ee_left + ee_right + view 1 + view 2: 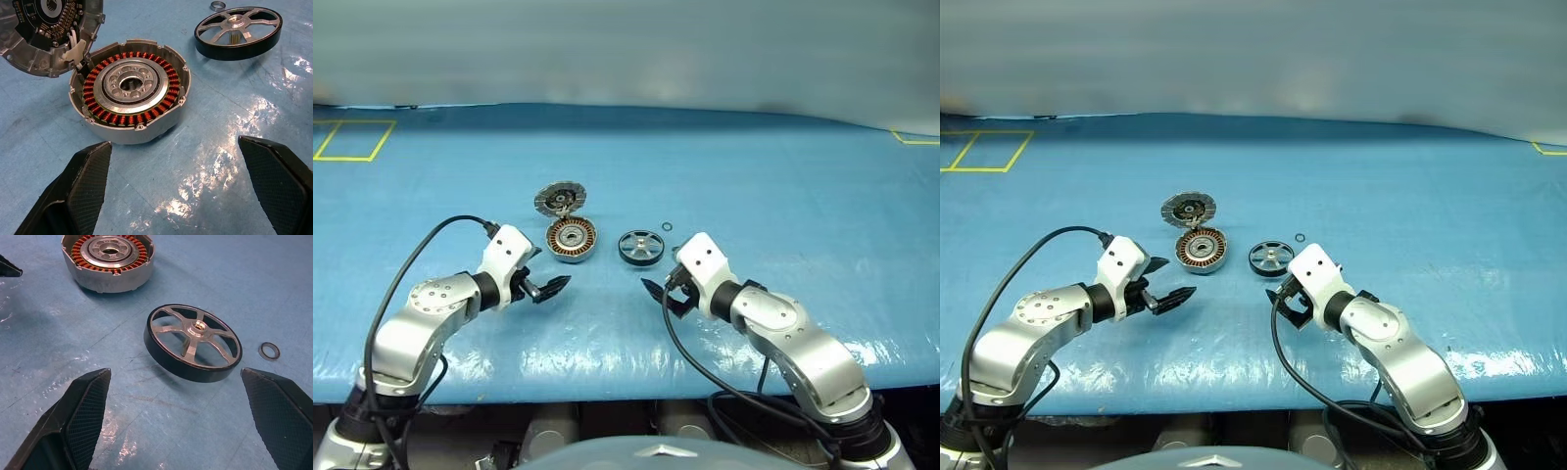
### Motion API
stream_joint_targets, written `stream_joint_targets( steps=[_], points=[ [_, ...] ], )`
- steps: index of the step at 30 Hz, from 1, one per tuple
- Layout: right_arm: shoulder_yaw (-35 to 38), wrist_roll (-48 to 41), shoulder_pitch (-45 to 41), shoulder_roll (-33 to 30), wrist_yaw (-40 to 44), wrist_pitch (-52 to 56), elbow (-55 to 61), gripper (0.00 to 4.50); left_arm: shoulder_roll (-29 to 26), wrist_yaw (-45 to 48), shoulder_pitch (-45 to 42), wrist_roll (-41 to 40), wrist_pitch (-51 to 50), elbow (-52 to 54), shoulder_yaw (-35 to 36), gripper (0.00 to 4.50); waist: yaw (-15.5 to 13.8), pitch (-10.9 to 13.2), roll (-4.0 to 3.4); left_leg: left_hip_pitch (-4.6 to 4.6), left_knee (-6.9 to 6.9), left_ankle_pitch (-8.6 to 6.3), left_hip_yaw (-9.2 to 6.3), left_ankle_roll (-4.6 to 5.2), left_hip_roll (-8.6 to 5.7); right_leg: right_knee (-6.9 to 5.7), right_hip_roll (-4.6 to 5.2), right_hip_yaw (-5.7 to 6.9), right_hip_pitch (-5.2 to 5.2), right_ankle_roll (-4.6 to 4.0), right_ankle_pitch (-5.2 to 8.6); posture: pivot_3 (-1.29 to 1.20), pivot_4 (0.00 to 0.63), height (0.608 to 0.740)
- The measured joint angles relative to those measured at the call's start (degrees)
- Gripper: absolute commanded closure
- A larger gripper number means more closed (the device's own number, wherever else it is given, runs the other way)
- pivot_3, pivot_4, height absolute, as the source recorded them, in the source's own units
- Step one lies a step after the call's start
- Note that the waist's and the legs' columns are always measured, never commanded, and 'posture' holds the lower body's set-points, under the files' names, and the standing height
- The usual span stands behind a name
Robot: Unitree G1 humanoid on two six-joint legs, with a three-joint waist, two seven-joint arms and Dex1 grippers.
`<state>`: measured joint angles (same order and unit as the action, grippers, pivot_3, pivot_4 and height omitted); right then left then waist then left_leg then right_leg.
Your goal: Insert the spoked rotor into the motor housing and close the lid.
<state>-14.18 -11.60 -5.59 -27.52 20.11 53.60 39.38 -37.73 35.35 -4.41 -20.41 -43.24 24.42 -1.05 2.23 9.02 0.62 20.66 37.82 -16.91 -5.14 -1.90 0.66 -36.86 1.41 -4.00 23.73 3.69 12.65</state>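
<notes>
Blue tarp-like sheet covers the work surface, glossy glare near its front edge. Motor housing sits flat on the sheet near centre, open side up, copper-orange windings ringed around a silver centre bearing. Lid is swung open, joined to the housing's far edge and tilted up, inner face with radial segments toward the camera; wires visible at the joint in the left wrist view. Spoked rotor lies on the sheet just beside the housing on the robot's right, apart from it, dark rim, silvery spokes and hub; in the right wrist view it looks slightly tilted, one edge lifted. Tiny thin ring lies on the sheet just beyond the rotor's far right edge, not touching it. Left gripper hovers near side of the housing, a bit to its left, fingers spread wide, nothing between them, pointing toward the housing. Right gripper hovers near side of the rotor, fingers spread wide too, empty, rotor framed between its fingers in the right wrist view. Yellow tape outline on the sheet far left, another yellow corner far right.
</notes>
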Motion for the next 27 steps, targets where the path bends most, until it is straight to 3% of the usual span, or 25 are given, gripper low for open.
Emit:
stream_joint_targets(
  steps=[8,16,27],
  points=[
    [-0.1,0.32,-0.05,0.83,-0.26,-0.55,-0.73,0.02,-2.72,5.22,-8.8,1.81,1.07,-7.33,-3.74,0.0,0.0,0.0,0.0,0.0,0.02,0.0,0.0,0.0,-0.01,-0.02,-0.01,0.01,0.0,0.0,0.0,0.0,0.15,0.74],
    [-0.53,0.85,0.04,1.64,-0.58,-1.04,-1.19,0.02,-7.35,18.43,-23.01,7.78,6.81,-20.63,-13.84,0.0,0.03,0.02,0.0,0.04,0.01,0.0,0.0,0.01,-0.02,0.0,-0.02,0.02,0.01,-0.18,-0.1,0.0,0.15,0.74],
    [-0.55,1.42,0.43,3.01,-1.38,-1.98,-1.25,0.02,-7.3,33.7,-37.08,18.19,19.1,-35.07,-24.86,0.0,0.17,0.02,0.0,0.17,0.03,-0.06,-0.01,0.11,-0.03,-0.01,-0.03,0.02,0.08,-0.17,-0.08,0.0,0.15,0.74]
  ],
)
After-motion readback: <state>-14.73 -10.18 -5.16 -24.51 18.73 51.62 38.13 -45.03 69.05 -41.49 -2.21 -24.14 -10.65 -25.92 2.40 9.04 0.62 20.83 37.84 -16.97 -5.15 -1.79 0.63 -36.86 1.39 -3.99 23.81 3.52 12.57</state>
